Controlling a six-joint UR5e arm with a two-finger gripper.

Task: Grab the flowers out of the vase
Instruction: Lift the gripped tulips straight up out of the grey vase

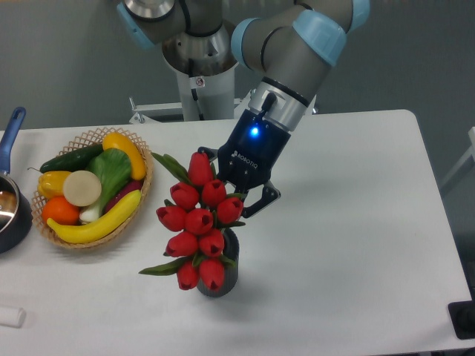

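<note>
Just below-left of the hand, the flowers lean out of the vase, stems hidden. Hand looks clamped on the bunch's upper side. Probably light, floppy, top-heavy; grip low on bundled stems, gently.

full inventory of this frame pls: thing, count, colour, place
flowers: 1 bunch, red buds with green leaves, centre front, standing out of the vase
vase: 1, dark grey, centre front on the table
table: 1, white
wicker basket: 1, tan, left, holding fruit and vegetables
banana: 1, yellow, front of the basket
orange: 1, orange, basket's left
cucumber: 1, dark green, back of the basket
pan: 1, dark blue, left edge, partly cut off
small white object: 1, bottom left corner
gripper: 1, black, behind the bunch, closed around it
</note>
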